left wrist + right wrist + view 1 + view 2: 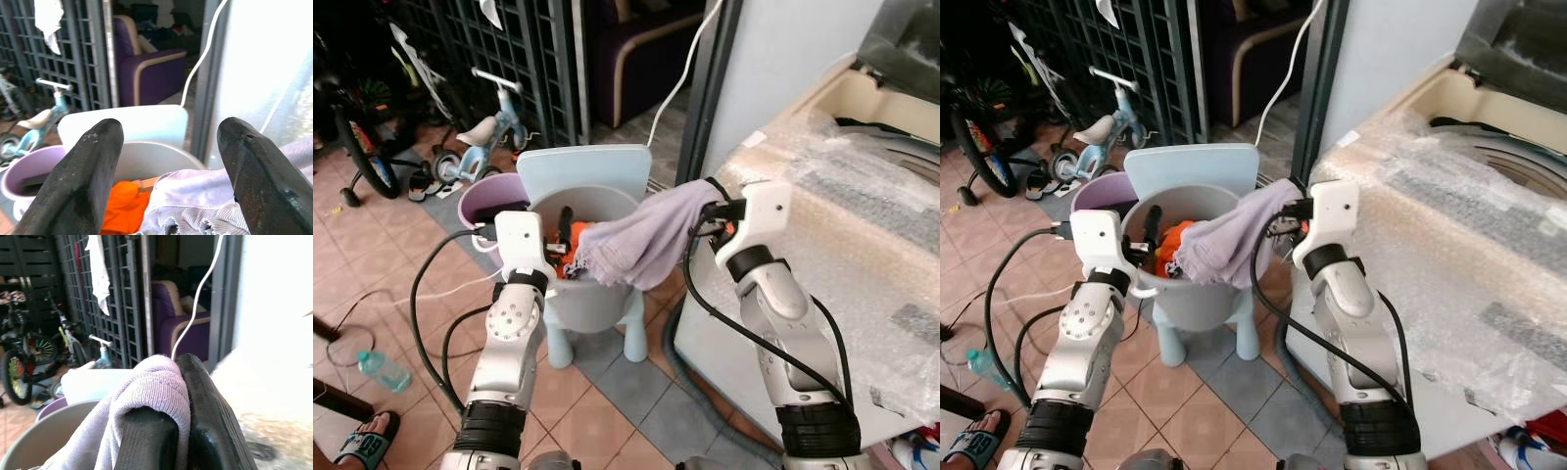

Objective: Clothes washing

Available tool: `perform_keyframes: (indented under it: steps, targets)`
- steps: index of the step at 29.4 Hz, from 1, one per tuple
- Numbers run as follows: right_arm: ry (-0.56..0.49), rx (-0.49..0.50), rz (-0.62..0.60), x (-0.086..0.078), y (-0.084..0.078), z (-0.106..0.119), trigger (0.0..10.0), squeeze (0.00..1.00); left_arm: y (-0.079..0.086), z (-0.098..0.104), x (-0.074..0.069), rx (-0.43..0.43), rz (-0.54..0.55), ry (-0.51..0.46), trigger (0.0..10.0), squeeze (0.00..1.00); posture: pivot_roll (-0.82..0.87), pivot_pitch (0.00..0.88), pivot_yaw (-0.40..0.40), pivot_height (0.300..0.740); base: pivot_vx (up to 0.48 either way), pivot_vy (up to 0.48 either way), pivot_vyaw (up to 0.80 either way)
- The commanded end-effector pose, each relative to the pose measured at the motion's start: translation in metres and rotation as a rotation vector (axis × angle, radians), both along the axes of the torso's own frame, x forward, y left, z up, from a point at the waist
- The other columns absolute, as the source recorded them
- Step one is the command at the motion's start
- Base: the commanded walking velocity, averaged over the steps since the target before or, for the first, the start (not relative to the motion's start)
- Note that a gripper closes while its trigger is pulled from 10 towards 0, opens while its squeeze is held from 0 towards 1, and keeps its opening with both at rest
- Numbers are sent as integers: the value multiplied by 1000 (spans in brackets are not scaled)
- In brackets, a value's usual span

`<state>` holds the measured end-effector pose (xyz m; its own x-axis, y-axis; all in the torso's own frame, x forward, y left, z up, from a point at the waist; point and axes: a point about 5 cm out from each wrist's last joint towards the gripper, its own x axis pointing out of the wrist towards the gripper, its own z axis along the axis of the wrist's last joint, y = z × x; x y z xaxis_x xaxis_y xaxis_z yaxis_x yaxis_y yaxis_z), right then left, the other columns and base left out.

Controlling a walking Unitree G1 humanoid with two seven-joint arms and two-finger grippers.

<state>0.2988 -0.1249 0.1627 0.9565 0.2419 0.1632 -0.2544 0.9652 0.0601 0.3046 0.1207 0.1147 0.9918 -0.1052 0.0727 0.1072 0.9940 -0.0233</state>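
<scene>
A pale lilac garment (641, 240) hangs from my right gripper (713, 201), which is shut on its upper end above the grey bucket (597, 299). In the right wrist view the cloth (146, 401) is pinched between the black fingers (205, 406). Orange clothing (576, 257) lies inside the bucket. My left gripper (563, 230) stands open over the bucket's left side, its fingers (85, 171) spread wide above the orange cloth (124, 210). The washing machine (862, 166), wrapped in bubble film, stands at the right with its tub opening at the far right.
The bucket rests on a light blue plastic chair (592, 166). A purple tub (484, 201) sits behind it to the left. A child's tricycle (484, 127), bicycles (357, 137), a water bottle (384, 370) and a sandal (362, 446) lie on the tiled floor. A white cable (680, 78) hangs by the door frame.
</scene>
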Motion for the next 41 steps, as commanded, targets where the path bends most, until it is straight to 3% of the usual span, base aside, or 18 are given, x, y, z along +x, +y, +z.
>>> perform_keyframes:
  steps: [1,14,33,41]
  targets:
    - [-57,5,19,2,7,14,10000,0,4,2,4,-1,5,5,10000,0,-102,0,34,740,0,0,-800]
    - [-66,-2,6,4,6,15,10000,0,6,6,10,-63,17,30,10000,0,-102,0,38,740,0,0,-800]
    - [-63,2,1,1,6,14,10000,0,8,4,8,-45,15,39,10000,0,-102,17,35,740,0,264,-800]
    - [-62,2,-8,0,7,13,10000,0,10,4,7,-28,-1,28,10000,0,-100,22,40,740,0,0,-800]
